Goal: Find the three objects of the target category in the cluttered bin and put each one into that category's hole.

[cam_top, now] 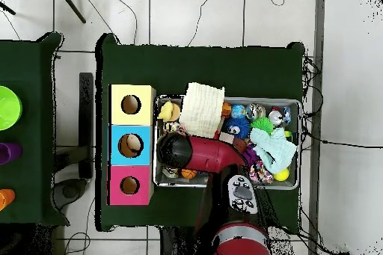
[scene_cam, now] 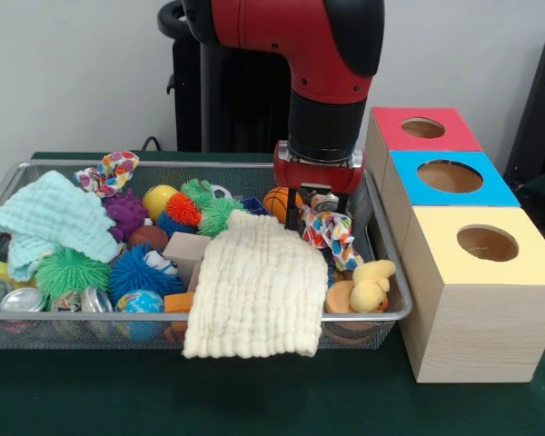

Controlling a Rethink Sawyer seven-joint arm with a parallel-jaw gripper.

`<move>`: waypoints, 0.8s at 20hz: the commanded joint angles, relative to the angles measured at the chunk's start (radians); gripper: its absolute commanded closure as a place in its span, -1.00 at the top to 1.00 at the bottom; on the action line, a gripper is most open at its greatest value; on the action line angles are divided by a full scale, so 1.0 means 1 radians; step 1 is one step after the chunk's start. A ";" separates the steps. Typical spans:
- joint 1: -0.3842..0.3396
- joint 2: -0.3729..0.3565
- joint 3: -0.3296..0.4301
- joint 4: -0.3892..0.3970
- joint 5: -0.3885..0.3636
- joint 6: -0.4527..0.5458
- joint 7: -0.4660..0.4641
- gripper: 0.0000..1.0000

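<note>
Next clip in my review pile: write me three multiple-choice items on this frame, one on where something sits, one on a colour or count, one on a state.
1. Where does the cream cloth lie?
A. Draped over the wire bin's front rim
B. On the yellow box
C. On the floor

2. Which colours top the three hole boxes?
A. Green, white, black
B. Red, blue, yellow
C. All three red

3. Where is the gripper now?
A. Over the blue box's hole
B. Down inside the bin, by the patterned fabric toy
C. Raised out of view

Answers:
1 A: the cloth hangs over the near rim.
2 B: red box, blue box and yellow box stand in a row.
3 B: the arm reaches into the bin's end nearest the boxes.
</note>
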 commanded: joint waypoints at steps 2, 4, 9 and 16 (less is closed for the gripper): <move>0.004 0.020 0.012 0.024 0.049 -0.035 0.227 1.00; 0.008 0.021 0.008 0.014 0.051 -0.022 0.221 1.00; 0.020 0.026 -0.005 -0.003 0.056 -0.003 0.213 -1.00; 0.024 0.027 -0.009 -0.004 0.066 -0.003 0.210 -1.00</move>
